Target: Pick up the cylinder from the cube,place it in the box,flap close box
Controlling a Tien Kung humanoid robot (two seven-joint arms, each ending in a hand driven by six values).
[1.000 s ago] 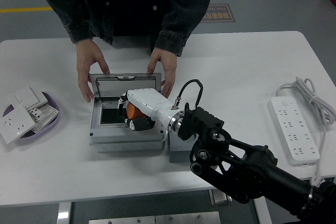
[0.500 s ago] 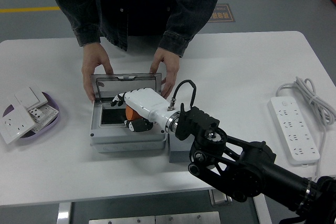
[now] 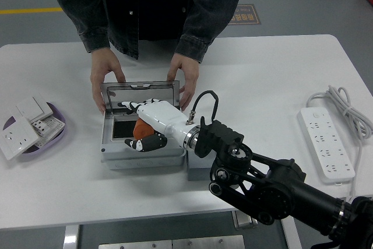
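Observation:
The orange cylinder (image 3: 140, 129) sits low inside the grey box (image 3: 116, 154), over its dark inner opening. My right hand (image 3: 137, 125) hovers over the box with its fingers (image 3: 129, 107) spread toward the raised lid (image 3: 139, 90). The thumb (image 3: 143, 143) lies at the cylinder's near side, and the grip looks loosened. A person at the far side holds the lid upright with both hands (image 3: 104, 74). The grey cube (image 3: 198, 170) stands right of the box, mostly hidden by my forearm. My left arm is out of view.
A purple dish (image 3: 58, 134) with white wall sockets sits at the left edge. A white power strip (image 3: 325, 143) with its coiled cable lies at the right. My black right arm (image 3: 274, 193) crosses the near right part of the table.
My right hand has slid a little left and lower into the box with the cylinder. Its fingers have spread out, leaving more of the cylinder showing. The person's hands stay on the lid.

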